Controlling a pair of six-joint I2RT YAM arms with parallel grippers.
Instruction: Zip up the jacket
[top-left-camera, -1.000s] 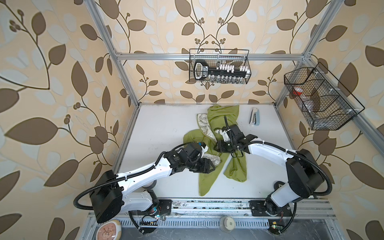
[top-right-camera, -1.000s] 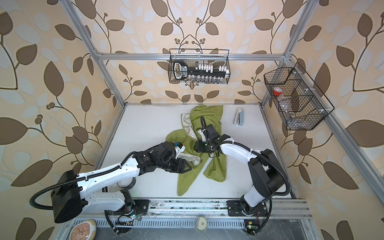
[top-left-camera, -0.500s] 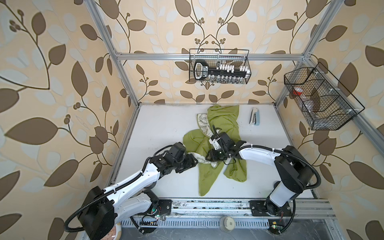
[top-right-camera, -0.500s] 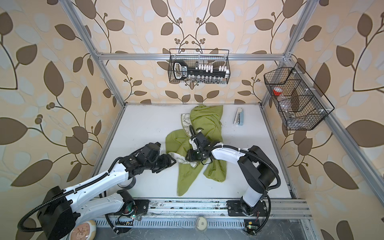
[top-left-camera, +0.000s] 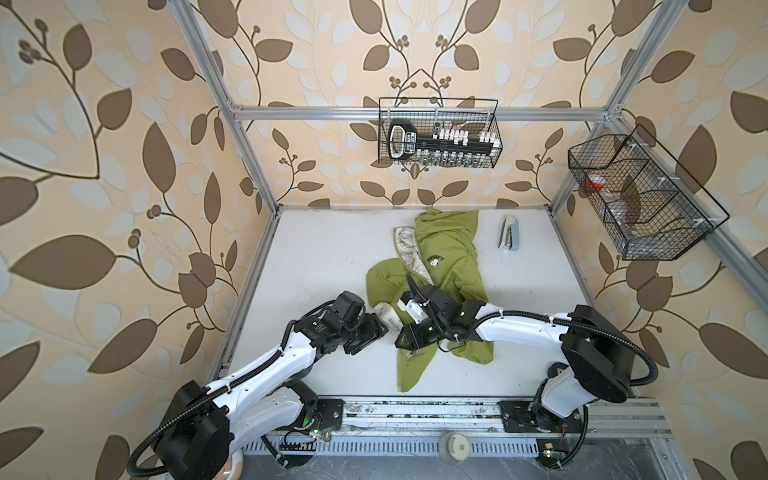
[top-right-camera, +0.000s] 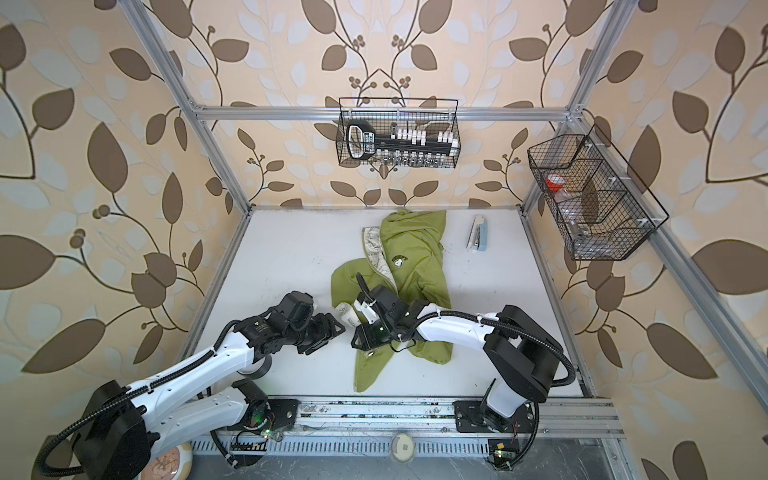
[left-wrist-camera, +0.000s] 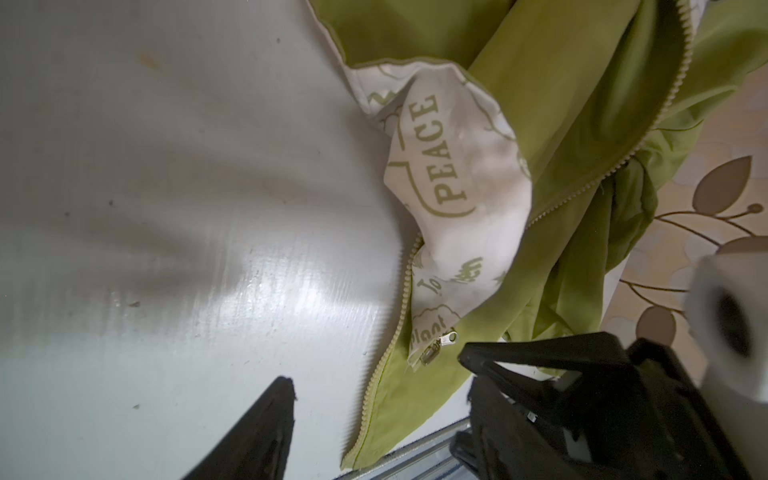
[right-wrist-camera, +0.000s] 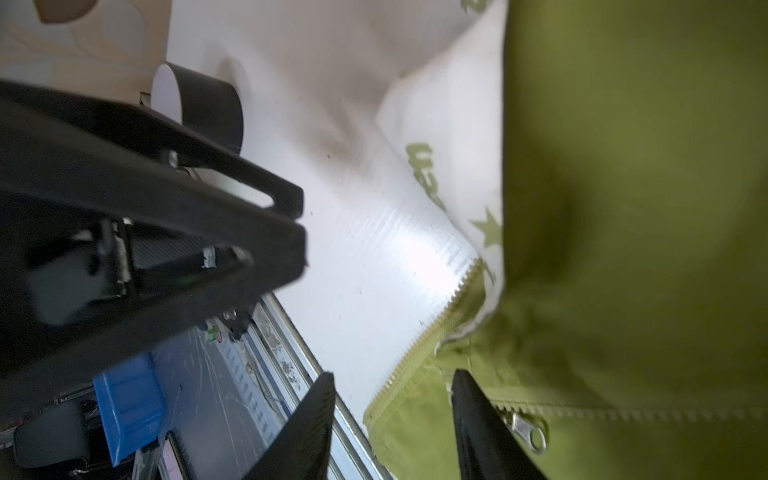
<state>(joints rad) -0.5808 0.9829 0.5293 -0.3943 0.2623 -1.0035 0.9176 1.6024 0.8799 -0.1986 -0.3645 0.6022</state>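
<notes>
Left tool and right tool gape empty; right tool should pinch the zipper pull just beside it on the jacket

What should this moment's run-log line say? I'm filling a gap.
jacket: unzipped, crumpled on table | left gripper: open, empty | right gripper: open, astride hem corner beside zipper pull

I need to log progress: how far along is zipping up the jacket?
Nothing looks done: the jacket lies open on the table, cream lining showing, zipper teeth apart. In hand: the right hand is open at the bottom hem, beside the zipper pull; the left hand is open, off the cloth, holding nothing. Left: join both sides at the zipper pull, then draw it up.
</notes>
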